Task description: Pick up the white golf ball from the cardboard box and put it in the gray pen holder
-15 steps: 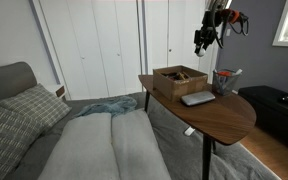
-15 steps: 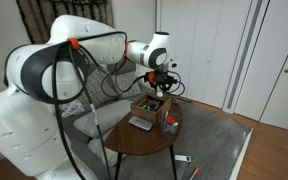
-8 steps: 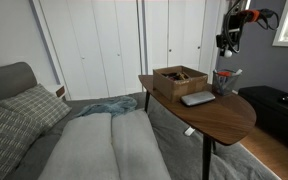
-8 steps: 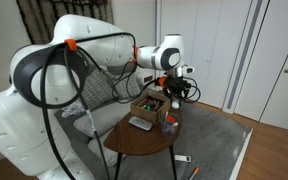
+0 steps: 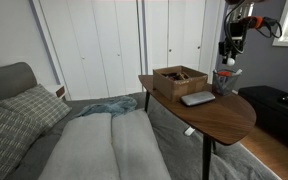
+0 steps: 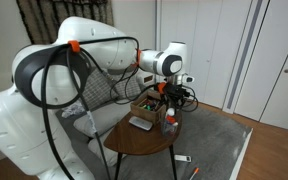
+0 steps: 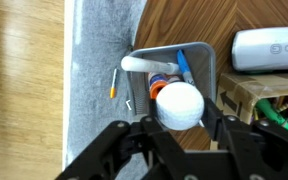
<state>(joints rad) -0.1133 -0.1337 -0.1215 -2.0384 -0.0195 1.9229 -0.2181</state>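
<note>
White golf ball (image 7: 179, 103) is clamped in the pincer (image 7: 182, 120), hanging right above the gray pen holder (image 7: 169, 48) on the wooden worktop (image 7: 184, 20). Placing step, I judge: lower a little, then release clear of the pens (image 7: 181, 62).

The table (image 5: 227, 118) bears a cardboard box (image 5: 179, 80), slab (image 5: 197, 98) and pen holder (image 5: 224, 81).

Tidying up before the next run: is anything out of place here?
Yes. A small orange pen-like item lies on the gray rug, just off the table edge by the gray pen holder, as if dropped. Nothing looks spilled on the table; the gripper holds the white golf ball over the holder.
</note>
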